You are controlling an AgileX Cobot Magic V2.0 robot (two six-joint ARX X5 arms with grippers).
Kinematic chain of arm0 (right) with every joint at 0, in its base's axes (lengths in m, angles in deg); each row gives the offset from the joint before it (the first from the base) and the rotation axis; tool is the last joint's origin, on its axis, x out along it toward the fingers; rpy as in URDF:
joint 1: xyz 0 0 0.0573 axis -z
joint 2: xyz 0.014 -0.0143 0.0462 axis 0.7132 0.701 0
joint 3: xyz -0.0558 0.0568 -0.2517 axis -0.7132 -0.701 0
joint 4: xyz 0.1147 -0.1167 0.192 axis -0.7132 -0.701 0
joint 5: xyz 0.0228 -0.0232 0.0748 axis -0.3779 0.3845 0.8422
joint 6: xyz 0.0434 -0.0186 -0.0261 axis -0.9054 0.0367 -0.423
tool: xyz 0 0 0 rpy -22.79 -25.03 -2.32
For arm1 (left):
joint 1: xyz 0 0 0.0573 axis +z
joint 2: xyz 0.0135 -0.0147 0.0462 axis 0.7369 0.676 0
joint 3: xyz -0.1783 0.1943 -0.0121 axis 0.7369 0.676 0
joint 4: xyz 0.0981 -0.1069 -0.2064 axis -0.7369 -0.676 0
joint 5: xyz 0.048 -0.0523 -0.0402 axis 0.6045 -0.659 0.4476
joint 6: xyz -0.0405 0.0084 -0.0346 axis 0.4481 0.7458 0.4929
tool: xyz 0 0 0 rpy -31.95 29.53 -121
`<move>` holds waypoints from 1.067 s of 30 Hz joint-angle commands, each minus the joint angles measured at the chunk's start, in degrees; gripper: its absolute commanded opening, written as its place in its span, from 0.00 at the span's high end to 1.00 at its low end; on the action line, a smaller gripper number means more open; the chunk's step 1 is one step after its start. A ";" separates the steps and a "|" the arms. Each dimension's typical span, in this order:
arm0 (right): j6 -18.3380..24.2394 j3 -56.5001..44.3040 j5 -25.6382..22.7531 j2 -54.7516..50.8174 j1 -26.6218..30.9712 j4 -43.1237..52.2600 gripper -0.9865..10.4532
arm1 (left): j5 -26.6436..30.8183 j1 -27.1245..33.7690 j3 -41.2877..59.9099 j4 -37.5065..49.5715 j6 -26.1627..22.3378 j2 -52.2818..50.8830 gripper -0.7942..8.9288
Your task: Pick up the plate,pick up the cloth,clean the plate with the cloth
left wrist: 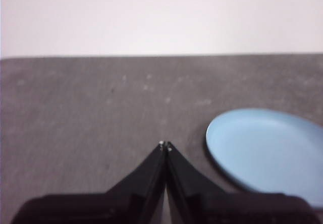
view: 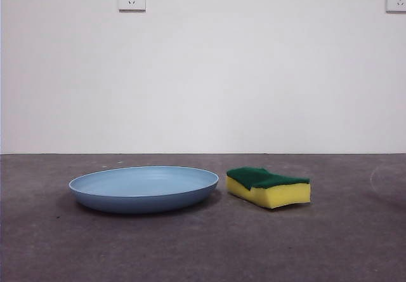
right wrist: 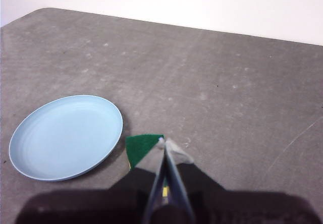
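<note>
Status: no step of the task is complete.

1. Nearest the front camera lies bare table [view: 190, 250], grey and matte. Nothing rests on this strip.

2. Further back, the plate [view: 144, 188] sits flat on the table, rim up and empty. No gripper touches it. It has not been lifted.

3. Just beside the plate, on its right in the front view, the cloth [view: 269, 187] lies on the table. It is a yellow sponge with a green scouring layer facing up. A narrow gap appears to separate it from the plate rim; the right wrist view shows the two close but apart. It has not been picked up either.

4. The left gripper [left wrist: 165, 145] hangs above the table with its jaws pressed together and nothing between them. The plate lies off to one side of its tips, near but not under them.

5. The right gripper [right wrist: 162, 142] is likewise pressed together and empty. It hovers above the cloth, whose green corner shows just past the tips. It is probably the dark tip at the top corner of the front view.

6. At the back stands a white wall [view: 203, 72] with two sockets.

Remaining work, as judged: spread both pairs of jaws, descend, grip the plate, grip the cloth, then wipe.
</note>
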 commanded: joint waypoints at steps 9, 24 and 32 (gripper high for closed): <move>0.07 -0.50 -0.13 -0.07 -0.02 0.13 0.91 | -1.27 6.03 0.81 -3.30 3.17 -0.20 0.92; 0.07 -0.50 -0.13 -0.07 -0.02 0.11 0.91 | -1.16 7.37 0.81 -3.37 3.17 -0.17 0.92; 2.69 -0.52 0.13 -3.13 4.13 -0.22 0.91 | -1.14 7.37 0.81 -3.37 3.17 -0.17 0.92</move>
